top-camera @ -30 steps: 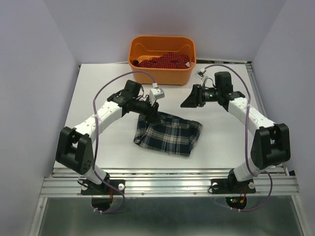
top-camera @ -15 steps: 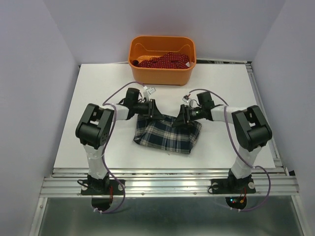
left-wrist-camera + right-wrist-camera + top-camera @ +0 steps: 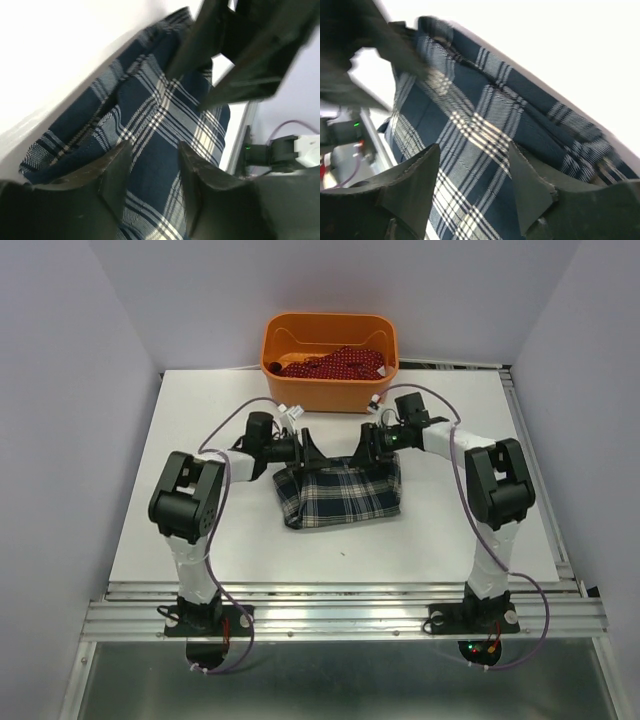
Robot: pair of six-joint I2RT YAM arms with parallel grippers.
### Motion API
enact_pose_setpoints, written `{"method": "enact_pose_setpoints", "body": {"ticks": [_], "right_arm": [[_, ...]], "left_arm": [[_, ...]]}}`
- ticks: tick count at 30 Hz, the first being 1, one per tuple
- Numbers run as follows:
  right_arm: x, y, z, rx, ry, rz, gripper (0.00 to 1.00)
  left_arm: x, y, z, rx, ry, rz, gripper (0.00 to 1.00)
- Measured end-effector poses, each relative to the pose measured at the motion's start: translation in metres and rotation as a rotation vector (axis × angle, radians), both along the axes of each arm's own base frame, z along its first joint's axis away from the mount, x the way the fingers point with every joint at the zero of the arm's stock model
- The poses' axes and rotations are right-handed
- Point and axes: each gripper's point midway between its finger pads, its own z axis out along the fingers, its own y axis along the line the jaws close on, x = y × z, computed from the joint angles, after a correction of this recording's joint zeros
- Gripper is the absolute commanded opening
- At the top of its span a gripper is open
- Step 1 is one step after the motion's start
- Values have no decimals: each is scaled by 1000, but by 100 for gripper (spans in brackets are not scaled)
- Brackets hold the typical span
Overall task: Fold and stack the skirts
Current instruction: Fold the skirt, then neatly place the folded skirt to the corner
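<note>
1. Though each wrist camera looks straight along its own fingers, the spot where finger meets cloth is hard to make out. The tartan skirt fills the gap and runs off the bottom of both views.
2. Nearest the arm bases, the skirt's near edge lies flat on the table. The whole skirt sits on the near side of both pairs of jaws.
3. Its long axis runs left to right, along the line from one pair of jaws to the other. It is a little tilted, with the near left corner reaching closest to the bases.
4. The far edge runs straight between the jaws.
5. The left gripper has its jaws about half open. They are at the far edge toward its left end, and cloth fills the gap.
6. The right gripper is open at the same edge toward its right end, with a slightly wider gap also filled by cloth.
7. From above, both sets of fingers show, pointing toward each other. In the right wrist view the other gripper is only a dark blur at upper left.
8. Beyond the jaws and well apart from them stands the orange tub. The red skirt lies crumpled inside, its lower part hidden by the tub's front wall.
</note>
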Motion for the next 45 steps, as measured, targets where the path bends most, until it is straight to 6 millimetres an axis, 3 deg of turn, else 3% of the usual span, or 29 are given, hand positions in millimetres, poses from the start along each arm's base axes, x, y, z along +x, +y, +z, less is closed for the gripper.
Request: {"method": "enact_pose_setpoints", "body": {"ticks": [2, 4, 5, 6, 8, 9, 11, 14, 16, 19, 23, 27, 31, 36, 41, 45], "right_arm": [[5, -4, 5, -26, -24, -20, 74], [8, -11, 21, -65, -62, -58, 81], [8, -13, 32, -81, -94, -72, 84], [9, -16, 46, -102, -138, -95, 87], [12, -20, 79, -161, -260, -153, 89], [9, -18, 97, -184, -324, -173, 91], [-6, -3, 129, -209, -438, -186, 100], [-40, 33, 151, -211, -531, -157, 100], [-68, 56, 134, -247, -520, -126, 100], [-86, 61, 89, -346, -452, -123, 100], [-83, 42, 34, -502, -368, -195, 99], [-72, 28, -7, -624, -322, -266, 96], [-65, 22, -32, -692, -310, -293, 92], [-51, 12, -37, -695, -312, -331, 90], [-18, -43, -39, -698, -299, -431, 90], [-3, -140, -38, -753, -259, -545, 94]], "left_arm": [[0, 4, 21, 27, -81, -2, 81], [7, 12, 64, 73, -223, 28, 90], [9, 16, 83, 89, -287, 43, 96], [14, 25, 115, 128, -387, 92, 98], [19, 41, 156, 180, -514, 166, 98], [20, 53, 186, 210, -595, 230, 98], [20, 73, 220, 260, -682, 334, 98], [19, 111, 248, 364, -736, 504, 98], [20, 133, 246, 441, -716, 585, 98], [21, 158, 228, 533, -652, 647, 98], [10, 185, 190, 633, -552, 681, 98], [1, 191, 180, 663, -524, 683, 99], [1, 192, 183, 663, -535, 689, 99], [2, 193, 182, 671, -539, 689, 99], [4, 194, 178, 688, -540, 678, 98], [5, 191, 173, 689, -538, 652, 99]]}}
